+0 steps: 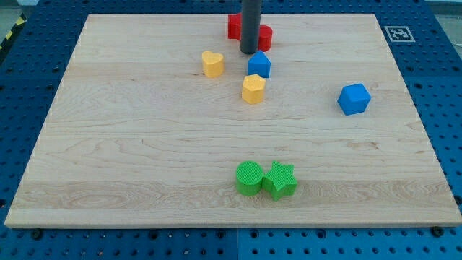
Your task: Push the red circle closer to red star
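Two red blocks sit at the view's top centre, partly hidden behind the rod. The one left of the rod (234, 27) looks like the red star. The one right of the rod (265, 36) looks like the red circle. They are close together; the rod hides whether they touch. My tip (249, 52) stands just below them, between the two, right behind a blue block.
A blue block (259, 65) lies just in front of my tip. A yellow heart (212, 63) is to its left and a yellow block (253, 89) below it. A blue cube (354, 99) sits at the right. A green circle (250, 178) and green star (280, 180) touch near the bottom.
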